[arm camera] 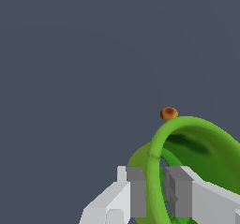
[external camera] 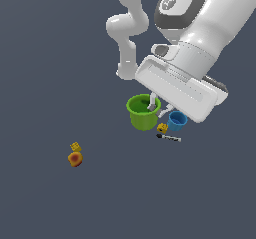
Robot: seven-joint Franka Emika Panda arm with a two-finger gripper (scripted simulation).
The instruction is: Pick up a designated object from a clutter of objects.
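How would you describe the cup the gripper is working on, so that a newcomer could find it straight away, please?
Follow the big white arm down to its gripper: the green cup sits directly under it, with one finger inside the rim and one outside. It is the larger, bright green cup with a thick rim, on the exterior view's left of the smaller blue cup.

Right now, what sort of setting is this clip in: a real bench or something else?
Most likely a simulated tabletop: a flat, featureless grey surface with no walls or furniture, and cleanly rendered toy-like items: a green cup, a blue cup and an orange ball. The gripper straddles the green cup's rim.
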